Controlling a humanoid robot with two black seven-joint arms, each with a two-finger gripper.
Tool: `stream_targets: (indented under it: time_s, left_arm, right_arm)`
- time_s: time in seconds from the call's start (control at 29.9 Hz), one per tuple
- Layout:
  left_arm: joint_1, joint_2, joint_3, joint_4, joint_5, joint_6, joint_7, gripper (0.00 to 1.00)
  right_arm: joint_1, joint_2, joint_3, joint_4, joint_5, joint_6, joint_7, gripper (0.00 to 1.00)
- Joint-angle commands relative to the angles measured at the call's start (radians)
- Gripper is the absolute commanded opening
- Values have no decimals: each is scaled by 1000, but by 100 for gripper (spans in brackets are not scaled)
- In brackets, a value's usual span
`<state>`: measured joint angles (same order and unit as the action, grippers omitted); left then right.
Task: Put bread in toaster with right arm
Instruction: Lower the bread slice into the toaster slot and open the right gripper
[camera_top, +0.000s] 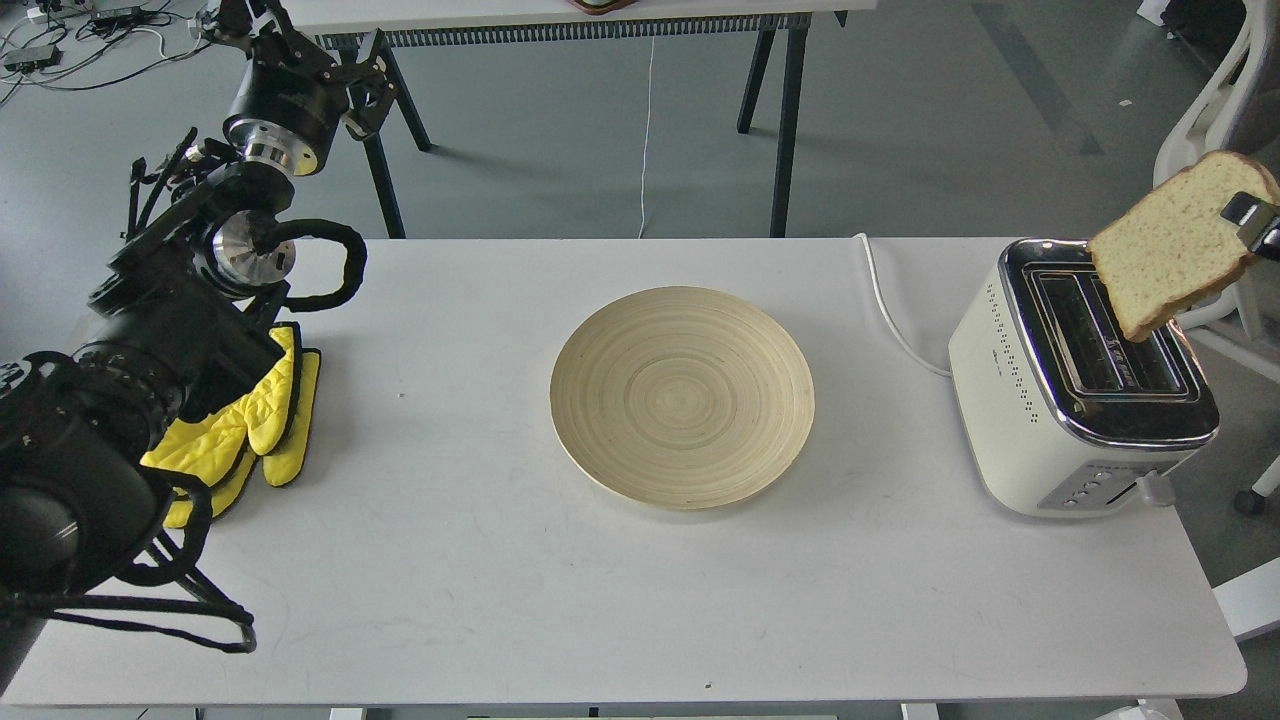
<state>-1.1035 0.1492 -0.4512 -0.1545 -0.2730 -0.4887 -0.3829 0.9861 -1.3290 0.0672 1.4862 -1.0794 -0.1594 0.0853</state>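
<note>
So the bread (1175, 245) is up in the air at the far right, tilted with its domed crust end pointing up and to the right and its lower corner hanging right over the toaster (1080, 385), in line with the slot nearer the right edge but not down in it yet. The right end effector (1258, 222) is barely in the shot, just a bit of black finger with a pale tip poking in from the right edge and clamped onto the upper right part of the slice, so it's closed on the bread; the rest of that arm is out of view. The toaster is a cream box with a shiny chrome top and two black slots, sitting at the right end of the white bench (640, 600), with its white cord (890, 310) trailing off toward the back. Smack in the middle of the bench there's a round beige plate (682, 397). Over on the left, the left arm (150, 330) runs from the bottom left corner up past the bench's back edge, and the left end effector (365, 85) is up there over the floor with its fingers spread apart, holding nothing. A pair of yellow oven mitts (255, 425) lies on the bench, partly tucked under that arm.
</note>
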Motion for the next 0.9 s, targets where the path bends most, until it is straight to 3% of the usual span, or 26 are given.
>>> stream_targets:
  time_s: [0.0,0.3,0.87]
  left_arm:
    - [1,-14,2,0,0,0,-1,100]
    - [1,-14,2,0,0,0,-1,100]
    - [1,-14,2,0,0,0,-1,100]
  right_arm:
    - [-13,40,0,-6,3,-3,1,2]
    - [-47,88,0,-4,1,-5,-6,2]
    - [-49,30,5,8,-4,-5,-1,2]
